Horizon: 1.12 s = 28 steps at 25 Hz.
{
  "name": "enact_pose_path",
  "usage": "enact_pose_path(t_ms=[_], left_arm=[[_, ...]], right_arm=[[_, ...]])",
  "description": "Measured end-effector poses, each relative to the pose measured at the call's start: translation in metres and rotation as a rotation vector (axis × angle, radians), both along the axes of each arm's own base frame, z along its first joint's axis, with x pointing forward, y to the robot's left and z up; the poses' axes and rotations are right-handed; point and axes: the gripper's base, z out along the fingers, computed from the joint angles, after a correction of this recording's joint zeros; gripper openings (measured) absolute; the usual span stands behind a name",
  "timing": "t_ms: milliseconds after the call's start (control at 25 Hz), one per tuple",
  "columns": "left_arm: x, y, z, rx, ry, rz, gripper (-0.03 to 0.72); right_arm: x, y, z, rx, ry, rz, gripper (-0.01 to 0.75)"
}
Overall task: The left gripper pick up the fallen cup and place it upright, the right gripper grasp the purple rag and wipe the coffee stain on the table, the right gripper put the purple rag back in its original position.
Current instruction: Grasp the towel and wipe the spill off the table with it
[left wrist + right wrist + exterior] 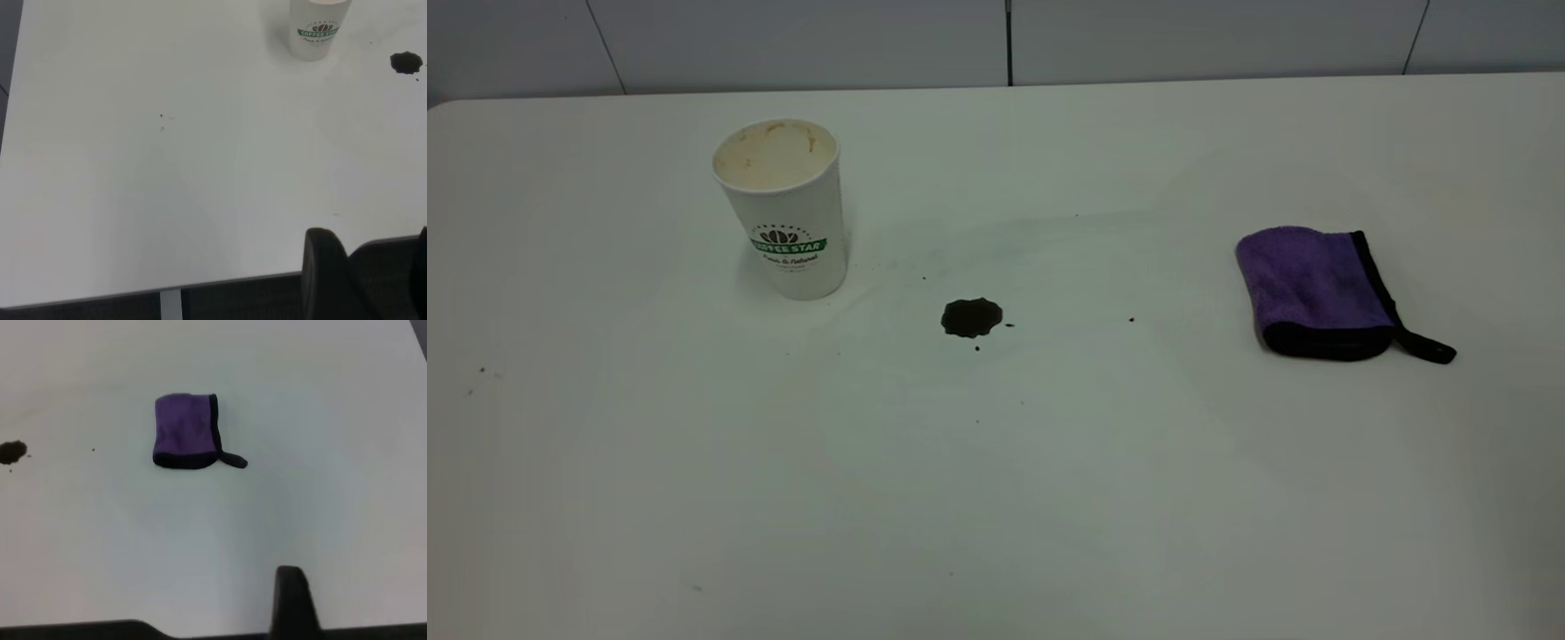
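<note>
Exterior view: paper coffee cup (783, 209) already stands upright on the tabletop (996, 498); coffee stain (971, 317) unwiped, purple rag (1316, 289) untouched. The left claw is partly spread; whether the right one is, I cannot tell.

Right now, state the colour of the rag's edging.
Black trim on the purple rag, clearest in the exterior view.

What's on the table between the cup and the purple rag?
The dark coffee stain sits between the upright cup and the purple rag, nearer the cup, plus a few tiny specks. The exterior view shows it.
</note>
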Motion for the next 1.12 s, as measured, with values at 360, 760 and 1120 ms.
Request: enact_pose_path(t_ms=[360,760,1120], left_arm=[[0.000,0.000,0.000,0.000,0.000,0.000,0.337],[0.000,0.000,0.000,-0.001,0.000,0.001,0.337],[0.000,0.000,0.000,-0.002,0.000,0.001,0.337]], right_arm=[[0.151,-0.003,-0.032,-0.063,0.191,0.087,0.730],[0.279,0.029,-0.139,-0.065,0.413,0.205,0.730],[0.364,0.060,-0.237,-0.083,0.564,0.271,0.722]])
